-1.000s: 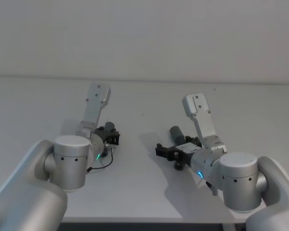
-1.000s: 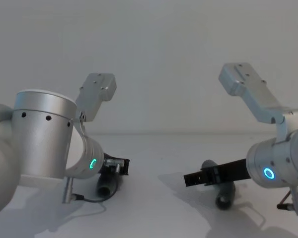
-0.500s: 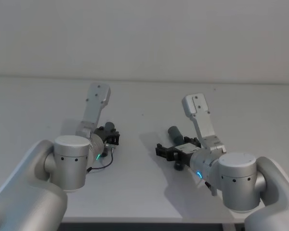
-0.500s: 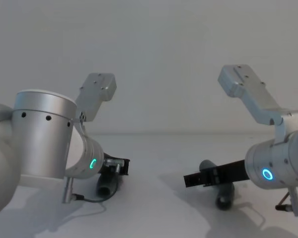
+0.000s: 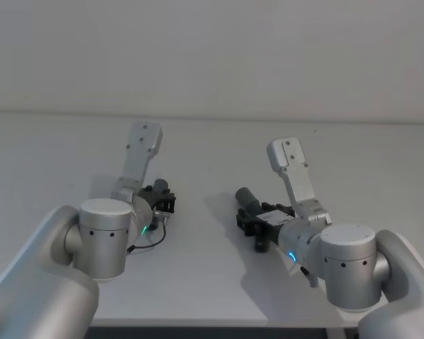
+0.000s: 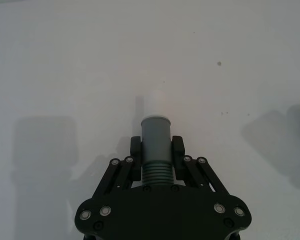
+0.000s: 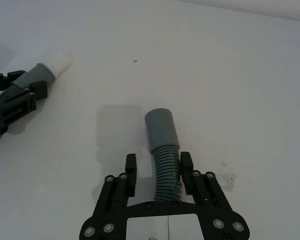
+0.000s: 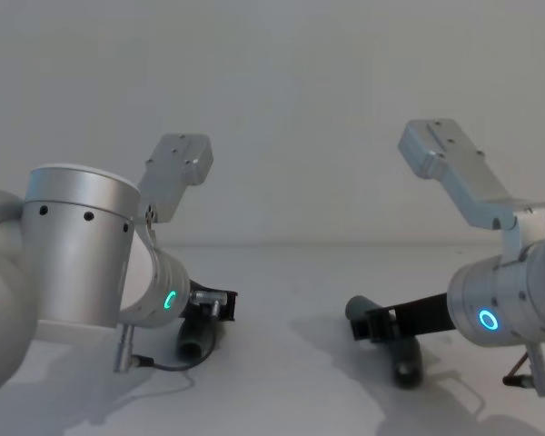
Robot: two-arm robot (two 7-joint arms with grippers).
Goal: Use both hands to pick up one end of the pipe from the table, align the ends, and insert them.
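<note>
Two dark grey pipe pieces lie on the white table [image 5: 205, 282]. My left gripper [image 6: 156, 145] is shut on the left pipe piece [image 6: 155, 131], whose whitish end [image 6: 155, 105] sticks out past the fingers; in the head view this gripper [image 5: 167, 202] rests low on the table. My right gripper [image 7: 158, 162] is closing on the ribbed part of the right pipe piece [image 7: 162, 134], with its open grey end [image 5: 244, 195] pointing away from me. In the chest view that piece [image 8: 361, 310] bends down behind the right gripper [image 8: 381, 325]. The two pieces are well apart.
A thin black cable [image 5: 147, 243] trails on the table beside the left arm. The off-white wall [image 5: 212, 56] stands behind the table's far edge. Bare table lies between the two grippers [image 5: 205, 212].
My right gripper's fingers, spread wide before, are closing on the right pipe piece, and its far end has swung a little to the left. The left gripper has not moved.
</note>
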